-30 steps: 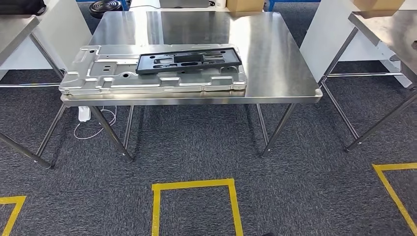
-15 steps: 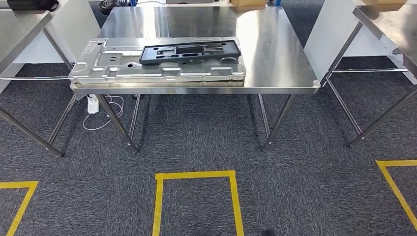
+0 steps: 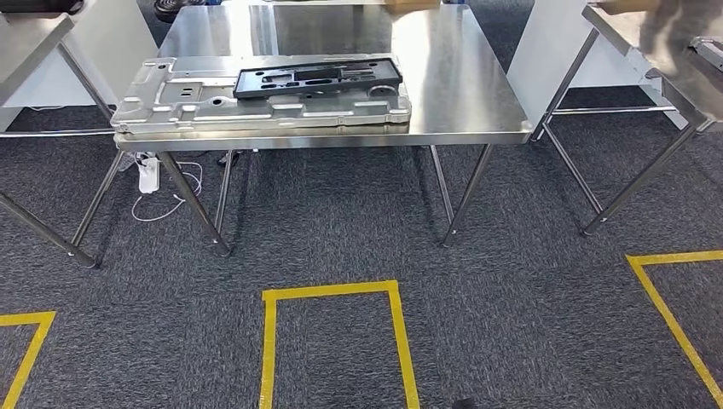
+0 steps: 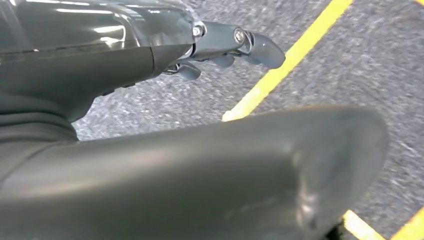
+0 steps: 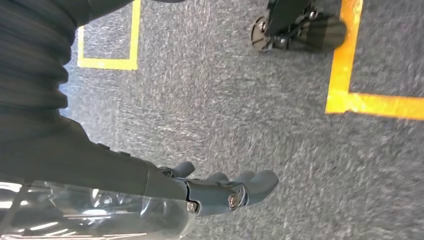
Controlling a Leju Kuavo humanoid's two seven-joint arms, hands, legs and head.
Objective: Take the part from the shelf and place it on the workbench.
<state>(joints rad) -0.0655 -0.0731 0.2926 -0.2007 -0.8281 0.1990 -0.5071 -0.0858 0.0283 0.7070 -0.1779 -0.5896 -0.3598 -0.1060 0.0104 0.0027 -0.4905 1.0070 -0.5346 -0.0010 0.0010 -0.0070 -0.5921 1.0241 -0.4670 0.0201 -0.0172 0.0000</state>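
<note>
A flat black plastic part with cut-out slots point(image 3: 317, 77) lies on top of a large pressed silver sheet-metal panel point(image 3: 256, 106), and both rest on the left half of a stainless-steel table with angled legs point(image 3: 460, 94). The panel's front edge sits just at the table's near edge; the black part lies toward the panel's far right side, slightly skewed.

The left hand point(image 4: 225, 50) hangs over grey carpet point(image 3: 341, 230), its dark fingers point(image 4: 260, 47) loosely extended and a little apart, holding nothing. The right hand point(image 5: 220, 187) likewise hangs above the carpet, its fingers point(image 5: 257, 182) gently curved, spread and empty.

Yellow tape lines point(image 3: 332, 294) mark a rectangle on the carpet in front of the table, with further taped outlines to either side. A white power strip with a white cable point(image 3: 149, 175) lies on the carpet under the table's left end. More steel tables stand at the left point(image 3: 30, 34) and right point(image 3: 673, 64). In the right wrist view, a black castor wheel point(image 5: 280, 30) stands beside a yellow line.
</note>
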